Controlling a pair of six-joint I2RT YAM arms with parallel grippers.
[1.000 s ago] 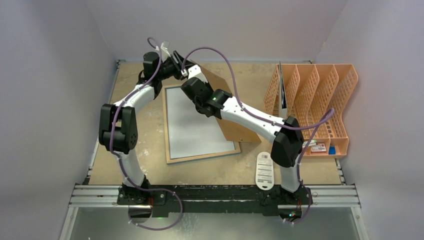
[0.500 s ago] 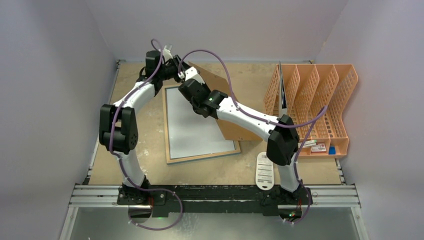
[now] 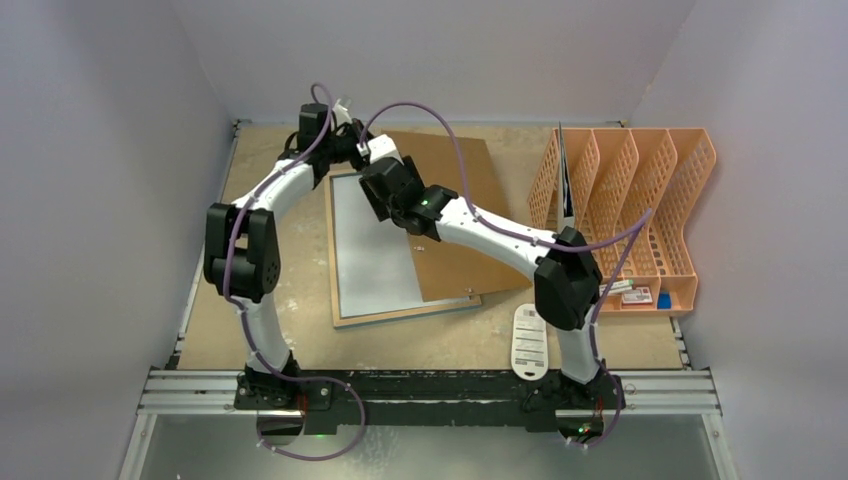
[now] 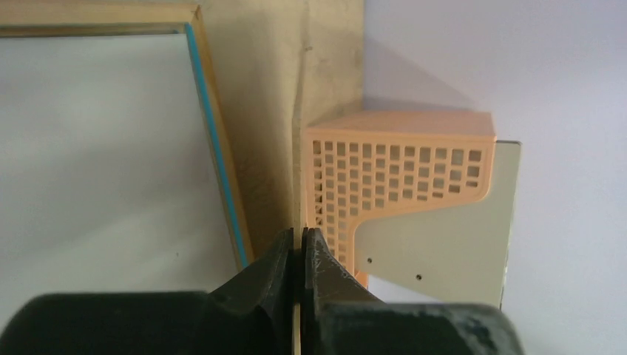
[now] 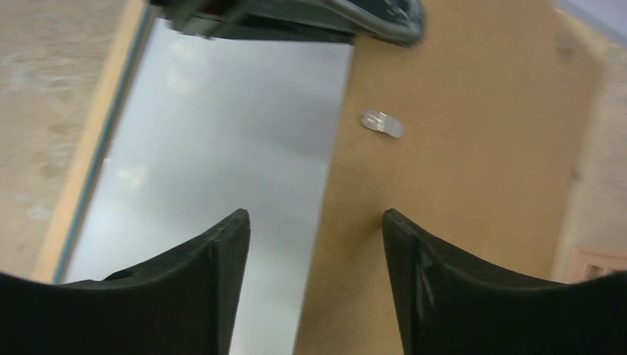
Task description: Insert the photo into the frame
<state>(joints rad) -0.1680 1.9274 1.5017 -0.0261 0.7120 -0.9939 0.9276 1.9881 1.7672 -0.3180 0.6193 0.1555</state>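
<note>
The frame lies on the table with its light wood back up; its border shows too in the left wrist view and the right wrist view. A pale white sheet fills it; I cannot tell whether that is the photo's plain back or the glass. A brown backing board covers the frame's right side. My left gripper is shut on the board's thin far edge, its jaws pinching it. My right gripper hangs open above the board's left edge, holding nothing.
An orange file organiser stands at the right, a dark sheet upright in its first slot. A white label card lies near the right arm's base. A metal clip sits on the board. Walls close in on three sides.
The backing board has swung down from a steep tilt to lie flatter across the frame's right side. My right gripper opened and let go of it. My left gripper closed on its far edge.
</note>
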